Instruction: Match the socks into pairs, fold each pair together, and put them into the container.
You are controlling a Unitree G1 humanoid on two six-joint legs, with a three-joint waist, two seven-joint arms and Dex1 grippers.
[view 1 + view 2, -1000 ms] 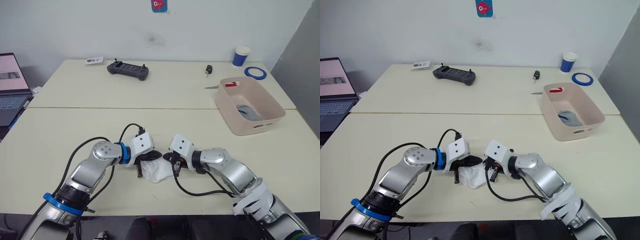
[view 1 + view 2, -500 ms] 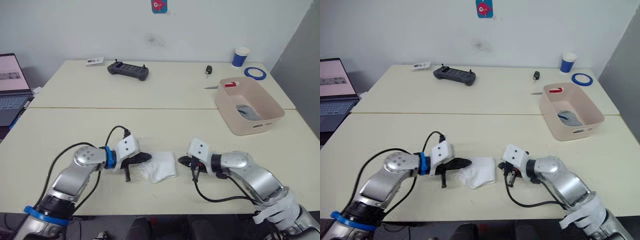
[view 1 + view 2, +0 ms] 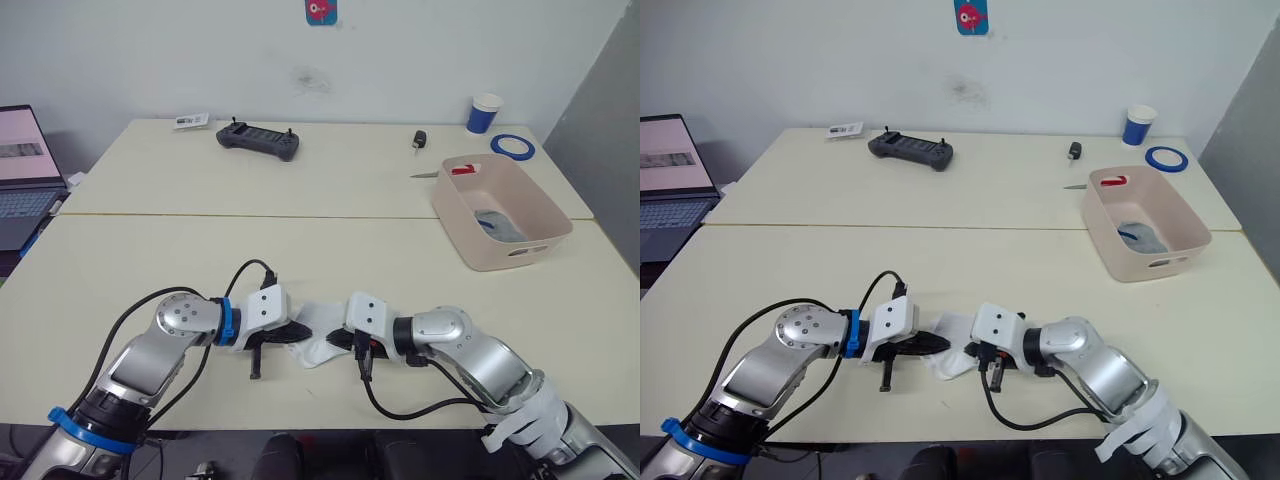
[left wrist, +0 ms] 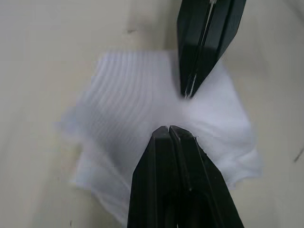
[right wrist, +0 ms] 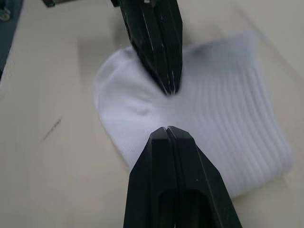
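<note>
A folded bundle of white socks [image 3: 320, 320] lies on the near table in front of me. My left gripper [image 3: 296, 334] is shut, its tip resting on the bundle's left side. My right gripper [image 3: 334, 340] is shut too, and its tip rests on the right side. In the left wrist view my own shut fingers [image 4: 169, 142] face the other gripper's fingers [image 4: 204, 42] across the ribbed white fabric [image 4: 123, 104]. The pale pink container [image 3: 490, 256] stands at the far right, with a grey sock [image 3: 497, 222] inside it.
On the far table are a black controller [image 3: 257, 140], a small card [image 3: 189, 121], a black key-like item [image 3: 417, 140], a blue-and-white cup [image 3: 484, 113] and a blue tape roll [image 3: 511, 146]. A laptop [image 3: 20, 175] sits at the left edge.
Half a second ago both grippers stood off to either side of the white socks. Both have since moved back in and their tips now nearly meet over the bundle.
</note>
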